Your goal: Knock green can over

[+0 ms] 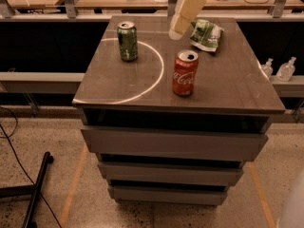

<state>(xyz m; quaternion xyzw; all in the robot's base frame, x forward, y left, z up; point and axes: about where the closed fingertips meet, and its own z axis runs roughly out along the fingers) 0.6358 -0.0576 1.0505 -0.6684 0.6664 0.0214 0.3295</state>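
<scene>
The green can (127, 42) stands upright near the back left of the brown cabinet top (228, 87). It is dark green with a silver top and pale mottled markings. The gripper (176, 28) is a cream-coloured piece hanging down from the top edge, above the back middle of the top. It is to the right of the green can and apart from it.
A red Coca-Cola can (185, 73) stands upright near the middle of the top. A green-and-white foil snack bag (207, 33) lies at the back right. A pale arc (159, 75) is marked on the top. Two small bottles (286, 70) stand on a ledge at right.
</scene>
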